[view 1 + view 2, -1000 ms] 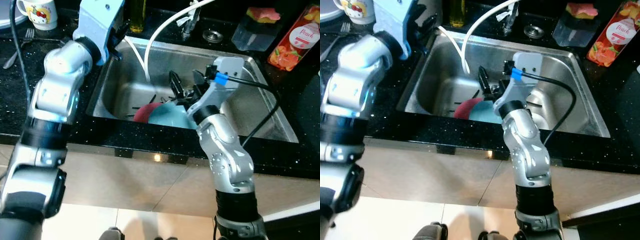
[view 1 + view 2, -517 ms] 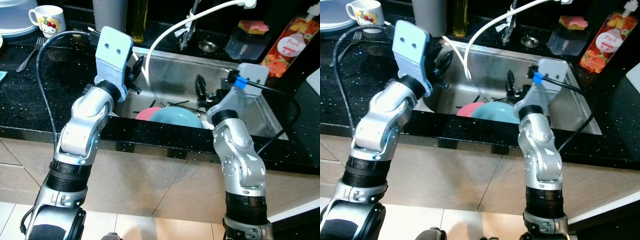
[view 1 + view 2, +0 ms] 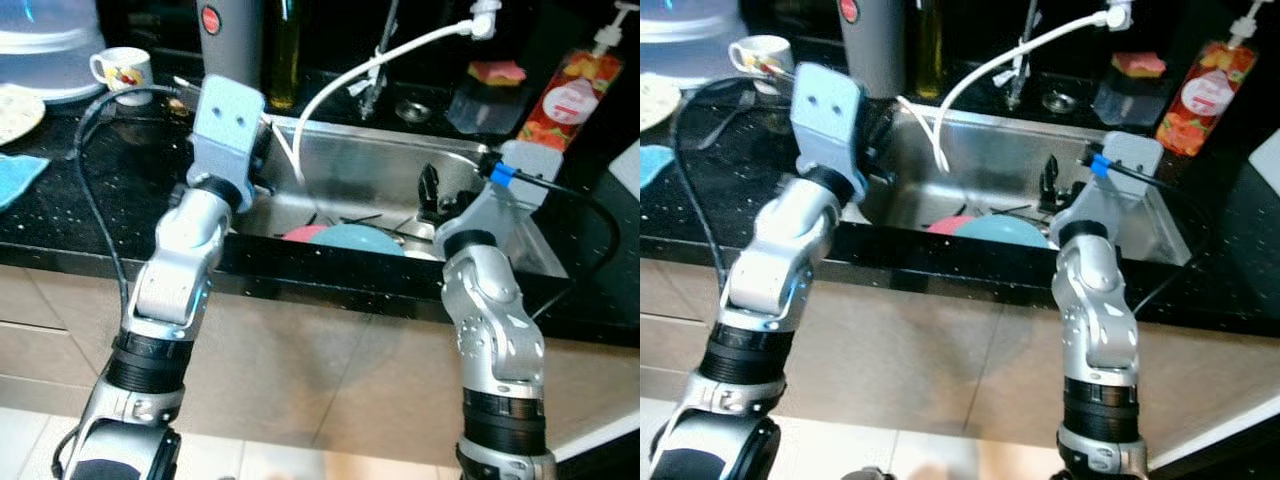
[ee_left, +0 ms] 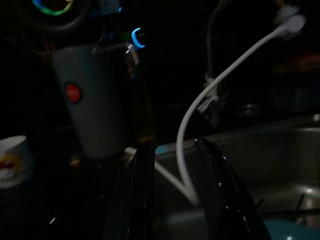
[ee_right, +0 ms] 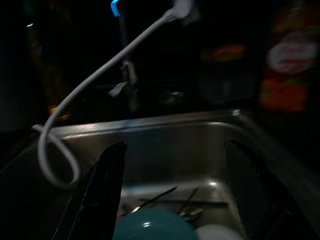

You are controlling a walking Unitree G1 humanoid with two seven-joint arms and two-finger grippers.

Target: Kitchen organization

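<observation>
Stainless sink (image 3: 470,160) set into a black speckled counter (image 3: 90,200), seen from above and in front. In the basin, toward 6 o'clock, a teal bowl (image 3: 352,240) with a pink bowl (image 3: 304,233) touching it at its 9 o'clock side; dark utensils (image 3: 345,217) scattered on the sink floor just behind them. White hose (image 3: 345,85) arcing from the upper right down into the basin near its left wall. Left pincer (image 4: 172,175) held over the sink's left rim, fingers parted with a gap between them, gripping nothing; hose visible through that gap in the left wrist view. Right pincer (image 5: 172,185) poised above the right half of the basin, fingers spread wide and empty, teal bowl below and between them in the right wrist view. On the counter at 10 o'clock from the sink, a white mug (image 3: 124,70) with a Hello Kitty print, beside a grey cylinder (image 3: 228,40) bearing a red button. At 9 o'clock, a blue cloth (image 3: 18,180) near the counter's left edge. At 2 o'clock, an orange peach-labelled bottle (image 3: 570,95) and a clear container (image 3: 480,100) with a pink-and-yellow sponge on top. Beige cabinet fronts under the counter edge.
</observation>
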